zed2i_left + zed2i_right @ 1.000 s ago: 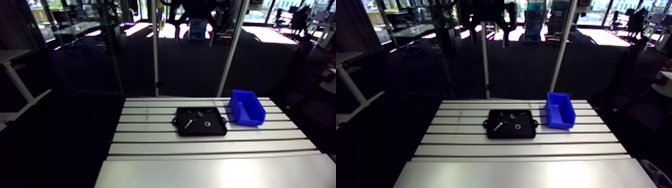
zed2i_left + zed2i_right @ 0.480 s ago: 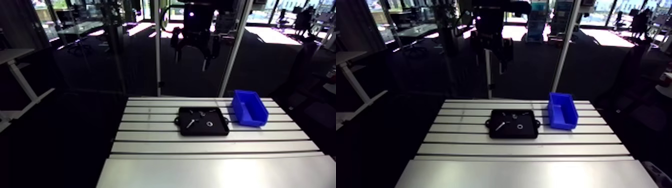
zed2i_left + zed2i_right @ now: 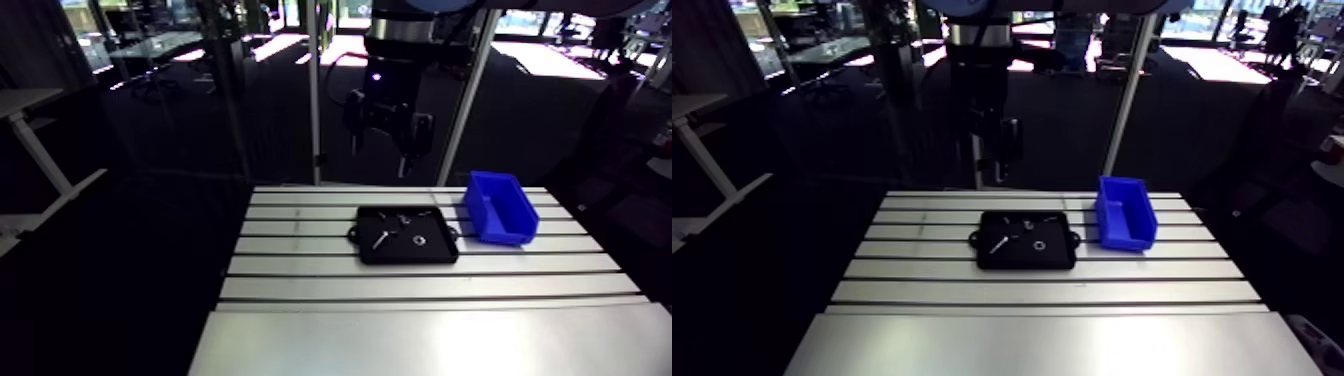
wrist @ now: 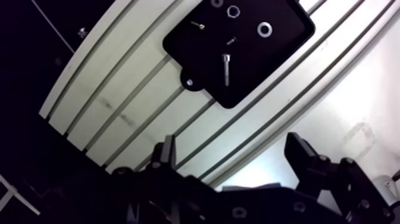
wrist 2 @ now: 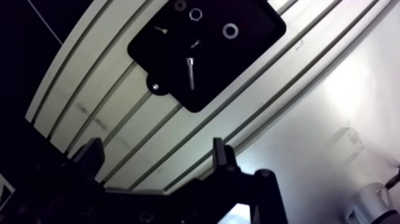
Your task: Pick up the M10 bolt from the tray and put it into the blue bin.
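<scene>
Slotted aluminium table (image 3: 420, 330); black tray (image 4: 262, 56) mid-surface, blue bin (image 3: 497, 208) just beside it. M10 bolt (image 4: 227, 70) flat in tray, near washer (image 4: 263, 28) and nut (image 4: 233, 10). Gripper (image 4: 232, 149) high above table, fingers spread wide, empty. Bolt well ahead of fingertips, no contact.

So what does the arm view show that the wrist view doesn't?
Only the arm view: the bin, standing beside the tray. Only the wrist view: the end effector plainly open and empty, plus a washer and a nut that can be told apart in the tray. Both: the tray, the bolt lying in it, and the slotted table.
</scene>
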You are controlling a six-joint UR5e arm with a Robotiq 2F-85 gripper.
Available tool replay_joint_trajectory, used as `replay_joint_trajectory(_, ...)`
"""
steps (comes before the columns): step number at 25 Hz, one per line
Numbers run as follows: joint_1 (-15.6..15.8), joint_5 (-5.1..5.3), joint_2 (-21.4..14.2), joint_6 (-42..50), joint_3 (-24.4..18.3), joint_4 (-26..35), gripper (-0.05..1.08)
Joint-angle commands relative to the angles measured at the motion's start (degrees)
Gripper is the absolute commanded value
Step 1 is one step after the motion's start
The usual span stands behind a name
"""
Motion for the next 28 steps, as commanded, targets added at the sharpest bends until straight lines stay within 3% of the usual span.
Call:
replay_joint_trajectory(1,-0.36,-0.22,1.67,1.00,2.24,-2.29,0.01)
replay_joint_trajectory(5,-0.45,-0.66,2.47,2.67,3.12,-2.81,0.01)
replay_joint_trajectory(18,-1.77,-0.75,4.58,5.40,6.37,-8.26,0.02)
replay_joint_trajectory(28,-2.64,-0.84,6.60,5.40,7.60,-11.25,0.14)
